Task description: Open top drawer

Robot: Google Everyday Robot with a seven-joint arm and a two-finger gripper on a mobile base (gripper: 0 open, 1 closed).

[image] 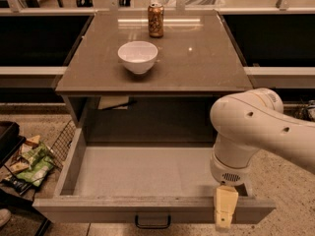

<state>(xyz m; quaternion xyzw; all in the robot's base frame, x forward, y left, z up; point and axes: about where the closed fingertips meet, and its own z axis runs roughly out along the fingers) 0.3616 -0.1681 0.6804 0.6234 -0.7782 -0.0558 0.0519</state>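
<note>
Cream claw (225, 211): hangs at the near right, crossing the top edge of the drawer's front panel; it is wide open; whether it touches the panel cannot be told.
White arm (256, 127): bulky joint above the drawer's near right corner, hiding that part of the inside.
Handle (152, 223): dark loop at the panel's centre, left of the claw and apart from it.
Top drawer (98, 211): pulled well out toward the near side; grey floor open from the left wall across to the arm.
Worktop (206, 63): brown slab above and beyond the drawer.
Bowl (138, 56): white, left of the worktop's centre.
Can (156, 20): upright near the far edge.
Wire basket (64, 140): just beside the drawer's left wall.
</note>
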